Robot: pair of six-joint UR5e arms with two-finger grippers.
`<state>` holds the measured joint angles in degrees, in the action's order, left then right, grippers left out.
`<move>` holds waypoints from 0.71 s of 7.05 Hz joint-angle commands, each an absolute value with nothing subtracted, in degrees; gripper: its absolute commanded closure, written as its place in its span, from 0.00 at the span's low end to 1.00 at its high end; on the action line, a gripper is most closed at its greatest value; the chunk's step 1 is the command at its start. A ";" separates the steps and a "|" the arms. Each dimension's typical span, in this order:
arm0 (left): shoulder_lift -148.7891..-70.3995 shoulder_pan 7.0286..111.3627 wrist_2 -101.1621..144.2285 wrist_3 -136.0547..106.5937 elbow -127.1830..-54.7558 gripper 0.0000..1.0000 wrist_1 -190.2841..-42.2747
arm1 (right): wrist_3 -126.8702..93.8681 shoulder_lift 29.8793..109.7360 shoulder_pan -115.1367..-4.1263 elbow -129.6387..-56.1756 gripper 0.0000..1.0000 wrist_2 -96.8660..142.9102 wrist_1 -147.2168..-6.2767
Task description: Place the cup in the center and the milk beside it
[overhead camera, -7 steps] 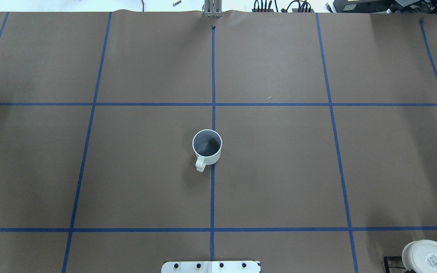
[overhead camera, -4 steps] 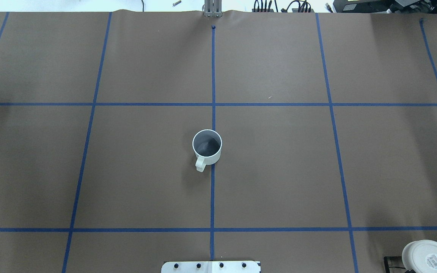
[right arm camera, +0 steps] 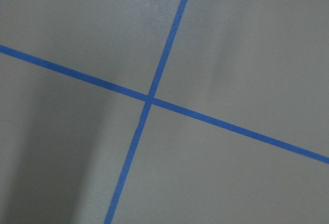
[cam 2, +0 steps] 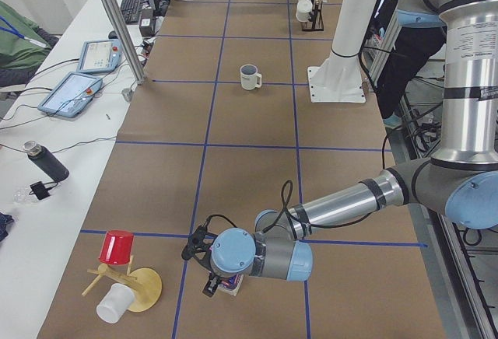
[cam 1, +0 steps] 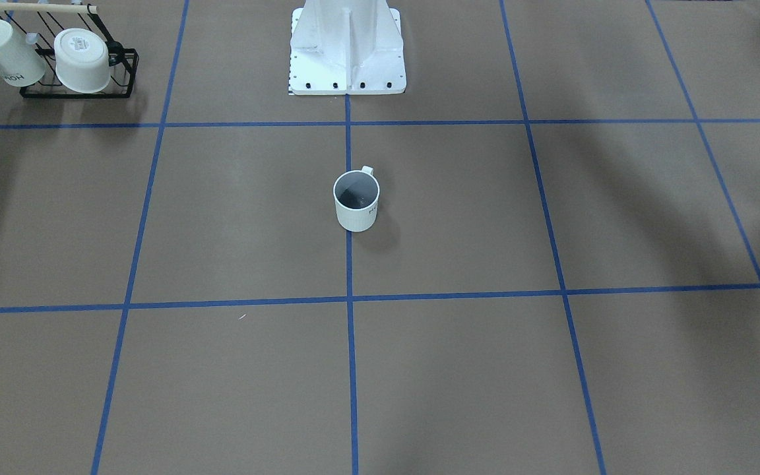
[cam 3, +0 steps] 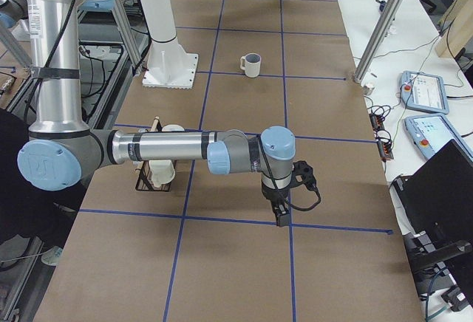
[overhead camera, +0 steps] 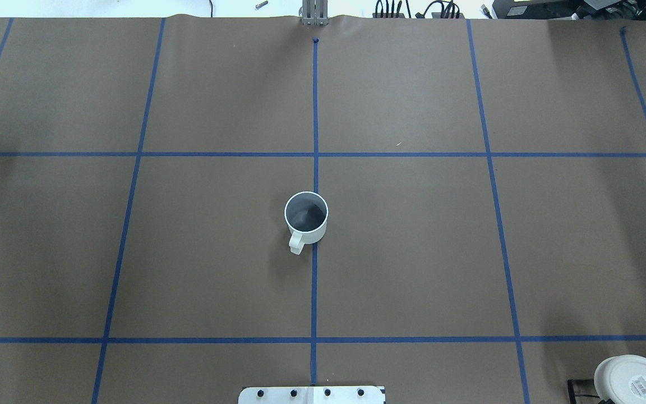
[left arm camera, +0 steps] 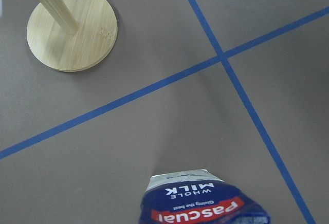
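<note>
The cup [overhead camera: 306, 217] stands upright on the middle tape line in the center [overhead camera: 368, 252], mouth up, handle turned toward the robot's base. The milk [left arm camera: 205, 201] is far off at the table's left end, near a wooden stand [left arm camera: 72, 29]. It looks upright, long axis vertical. The left gripper [cam 2: 212, 283] is right at it, but it has not closed on the carton. The right gripper [cam 3: 283, 217] hangs over bare paper, likewise open. The carton looks smooth and squashable, probably hefty if full; I'd pinch its flat sides mid-body, gently.
</note>
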<state>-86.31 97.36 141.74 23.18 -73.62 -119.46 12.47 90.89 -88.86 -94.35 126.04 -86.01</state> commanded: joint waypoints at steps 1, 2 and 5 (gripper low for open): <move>-86.31 96.68 141.77 23.20 -73.65 0.20 -119.44 | 12.39 90.88 -88.86 -94.22 0.00 125.95 -85.96; -86.31 96.16 141.77 23.20 -73.57 0.39 -119.44 | 12.39 90.88 -88.86 -94.22 0.00 125.51 -85.96; -86.13 96.15 141.77 23.29 -73.83 0.68 -119.62 | 12.39 90.88 -88.86 -94.13 0.00 125.51 -86.04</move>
